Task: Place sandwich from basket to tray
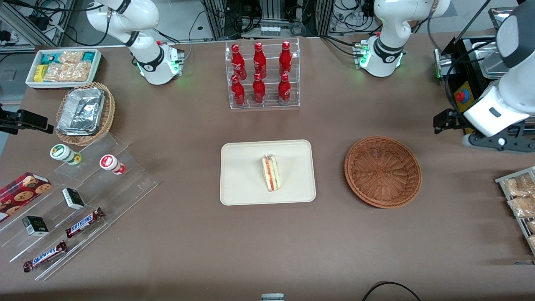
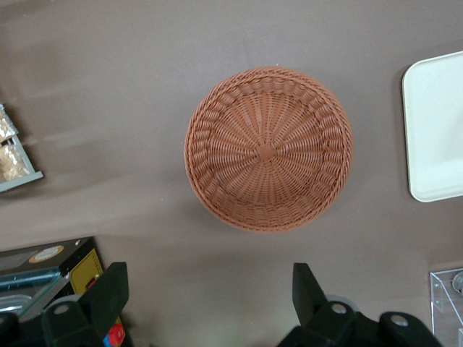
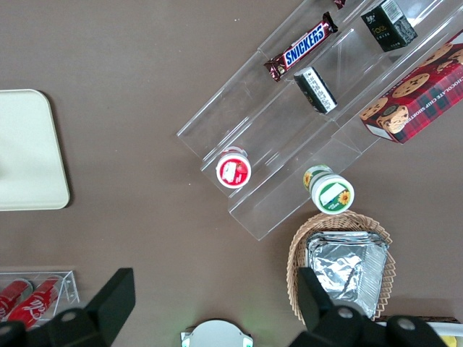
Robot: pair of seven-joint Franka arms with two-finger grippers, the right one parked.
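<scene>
My claw hangs high over the table, nearer its working-arm end, with the two fingers spread wide apart and nothing between them. Directly below me sits the basket, its woven bowl bare inside.

The sandwich lies on the tray, about in its middle and a little toward the basket's end. Its long axis runs nearly straight from the bottle rack toward the front camera, tilted slightly, with the striped red and green cut edge facing up and the narrower tip pointing at the front camera. I think it rests on its side, though the wrap makes that hard to judge.

Toward the parked arm's end, two bars reading "SNICKERS" lie on clear acrylic steps, beside small dark boxes whose print I cannot read and a red carton of chocolate-chip cookies. The red bottles carry white script too small for me to make out.
</scene>
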